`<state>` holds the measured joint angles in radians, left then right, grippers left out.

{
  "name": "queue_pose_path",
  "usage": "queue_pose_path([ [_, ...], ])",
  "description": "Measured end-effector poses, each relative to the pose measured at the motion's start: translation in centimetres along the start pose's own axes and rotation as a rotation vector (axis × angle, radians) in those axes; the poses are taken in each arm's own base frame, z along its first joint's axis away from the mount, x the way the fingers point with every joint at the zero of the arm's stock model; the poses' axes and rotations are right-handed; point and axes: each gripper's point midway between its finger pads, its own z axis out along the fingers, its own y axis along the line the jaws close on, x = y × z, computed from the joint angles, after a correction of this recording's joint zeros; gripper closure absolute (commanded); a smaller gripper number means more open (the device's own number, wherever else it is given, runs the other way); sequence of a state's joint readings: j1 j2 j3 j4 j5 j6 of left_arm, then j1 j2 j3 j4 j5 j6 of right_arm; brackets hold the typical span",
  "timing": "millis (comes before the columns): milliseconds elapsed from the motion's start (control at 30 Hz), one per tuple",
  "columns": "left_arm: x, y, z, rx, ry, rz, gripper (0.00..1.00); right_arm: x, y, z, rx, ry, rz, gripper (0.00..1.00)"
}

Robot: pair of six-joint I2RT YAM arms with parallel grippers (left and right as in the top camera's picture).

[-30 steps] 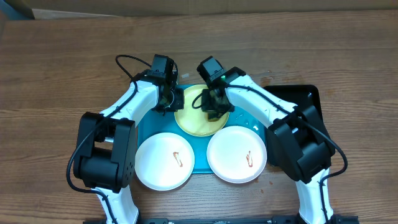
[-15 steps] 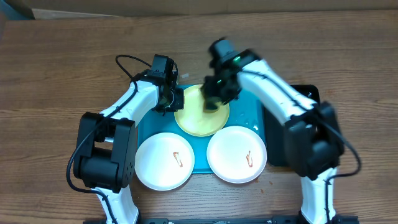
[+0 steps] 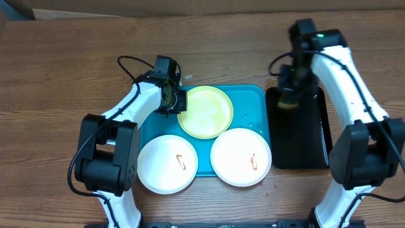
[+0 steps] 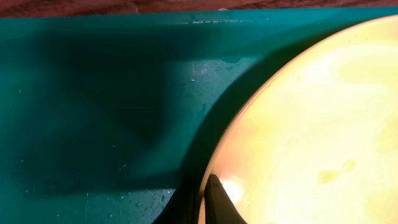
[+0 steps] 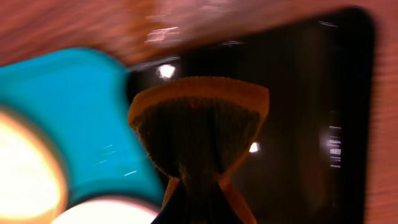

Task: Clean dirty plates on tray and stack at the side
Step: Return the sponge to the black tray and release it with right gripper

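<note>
Since a second ago my right arm has swung off the yellow-green plate [image 3: 205, 113] and now hangs over the black tray [image 3: 313, 149], with the right gripper [image 3: 289, 94] clamped on a dark sponge [image 5: 199, 124]. My left gripper [image 3: 172, 100] is pinched on that plate's left rim. The plate lies at the back of the turquoise tray [image 3: 255, 98]. At the tray's front sit the left white plate [image 3: 168, 163] and the right white plate [image 3: 241, 157], each with a reddish smear.
</note>
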<state>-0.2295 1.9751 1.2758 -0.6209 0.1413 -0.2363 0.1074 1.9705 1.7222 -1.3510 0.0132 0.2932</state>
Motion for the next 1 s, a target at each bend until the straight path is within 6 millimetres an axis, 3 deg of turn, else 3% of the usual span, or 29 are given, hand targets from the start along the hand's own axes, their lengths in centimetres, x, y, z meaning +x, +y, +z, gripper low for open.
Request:
queue_pose_path([
  [167, 0.0, 0.0, 0.0, 0.000, 0.000, 0.000, 0.94, 1.3, -3.8, 3.7, 0.058, 0.067, 0.065, 0.96],
  [367, 0.0, 0.0, 0.0, 0.000, 0.000, 0.000, 0.93, 3.3, -5.1, 8.2, 0.077, 0.100, 0.080, 0.96],
  [433, 0.0, 0.0, 0.0, 0.000, -0.001, 0.000, 0.91, 3.9, -5.3, 9.1, 0.081, 0.113, 0.078, 0.88],
  [500, 0.0, 0.0, 0.0, 0.000, -0.001, 0.000, 0.87, 4.0, -5.3, 9.4, 0.081, 0.111, 0.080, 0.65],
  [600, -0.1, 0.1, 0.0, -0.007, -0.004, -0.001, 0.78, 3.9, -5.3, 9.4, 0.079, 0.108, 0.078, 0.47],
  [767, -0.1, 0.3, 0.0, -0.020, -0.007, -0.004, 0.75, 3.8, -5.3, 8.9, 0.073, 0.114, 0.079, 0.46],
  [867, -0.1, 0.4, 0.0, -0.023, -0.004, -0.004, 0.88, 2.0, -5.1, 6.7, 0.032, 0.086, 0.107, 0.45],
  [900, 0.0, 0.4, 0.0, -0.024, -0.002, -0.008, 0.95, 1.3, -5.2, 5.8, 0.020, 0.073, 0.116, 0.39],
  [1000, 0.2, 0.4, -0.1, -0.021, 0.007, -0.006, 0.96, -2.3, -5.9, 2.2, -0.023, -0.023, 0.159, 0.20],
])
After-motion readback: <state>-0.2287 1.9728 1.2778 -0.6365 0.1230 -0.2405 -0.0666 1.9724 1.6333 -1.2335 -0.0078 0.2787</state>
